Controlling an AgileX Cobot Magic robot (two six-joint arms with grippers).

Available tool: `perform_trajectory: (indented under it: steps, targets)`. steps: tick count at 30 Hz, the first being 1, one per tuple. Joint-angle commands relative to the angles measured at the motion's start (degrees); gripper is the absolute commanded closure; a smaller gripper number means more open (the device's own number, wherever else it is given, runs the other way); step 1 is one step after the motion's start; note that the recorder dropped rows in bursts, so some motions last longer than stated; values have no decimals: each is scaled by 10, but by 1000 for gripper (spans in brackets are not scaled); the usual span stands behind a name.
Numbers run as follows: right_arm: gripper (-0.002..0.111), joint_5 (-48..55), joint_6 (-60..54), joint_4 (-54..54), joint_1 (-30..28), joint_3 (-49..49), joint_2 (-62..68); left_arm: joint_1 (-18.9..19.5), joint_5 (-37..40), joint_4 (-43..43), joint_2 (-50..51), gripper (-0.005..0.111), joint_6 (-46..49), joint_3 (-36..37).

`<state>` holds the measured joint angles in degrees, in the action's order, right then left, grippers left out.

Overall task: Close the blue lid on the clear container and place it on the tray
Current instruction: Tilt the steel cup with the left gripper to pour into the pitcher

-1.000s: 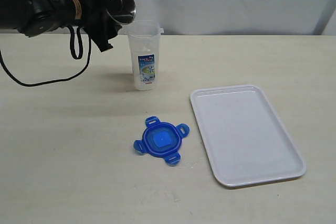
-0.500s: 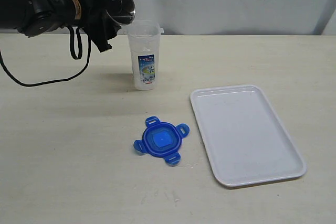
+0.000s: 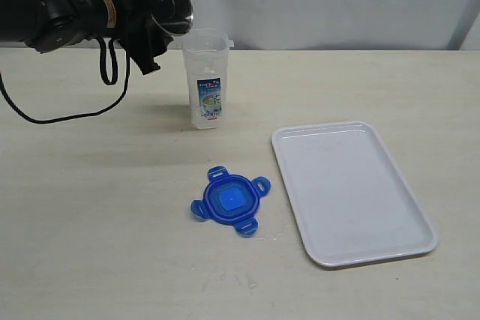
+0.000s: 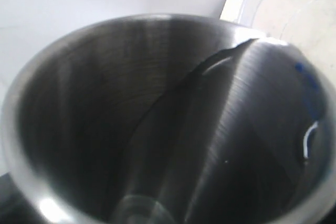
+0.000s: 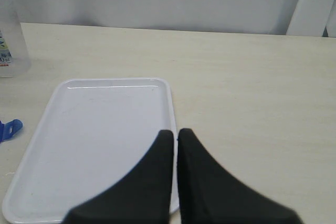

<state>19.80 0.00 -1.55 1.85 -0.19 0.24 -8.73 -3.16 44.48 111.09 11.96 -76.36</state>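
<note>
Blue lid [image 3: 229, 201] lies flat on the table [image 3: 90, 207], apart from the clear container [image 3: 205, 80], near the tray [image 3: 352, 192]. Left tool [image 3: 159, 11] pinches a tilted steel cup [image 3: 175, 7] at the container's rim; a bump could topple the container. Right tool [image 5: 176, 142] is pressed together.

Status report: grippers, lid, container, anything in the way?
Left gripper holds steel cup, tilted over clear container. Right gripper shut, empty. Blue lid off, on table beside tray.

Likely a robot test lab: a bare, pale worktop [image 3: 90, 207] stands against a plain white backdrop [image 3: 322, 5] at 12 o'clock, with a black robot arm [image 3: 52, 13] and its loose black cable [image 3: 52, 120] at 10 o'clock.
</note>
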Motion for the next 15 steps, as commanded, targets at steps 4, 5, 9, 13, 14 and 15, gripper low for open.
perform_trajectory:
  steps: [4,5,9,13,14,15]
  targets:
    - [104,-1,-5,3,-4,2,-2,-2,-17,-2,-6,107,2,-10]
    - [104,-1,-5,3,-4,2,-2,-2,-17,-2,-6,107,2,-10]
    - [104,-1,-5,3,-4,2,-2,-2,-16,-2,-6,107,3,-10]
    - [104,-1,-5,3,-4,2,-2,-2,-15,-2,-6,107,4,-10]
    - [104,-1,-5,3,-4,2,-2,-2,-15,-2,-6,107,8,-10]
    - [104,-1,-5,3,-4,2,-2,-2,-15,-2,-6,107,13,-10]
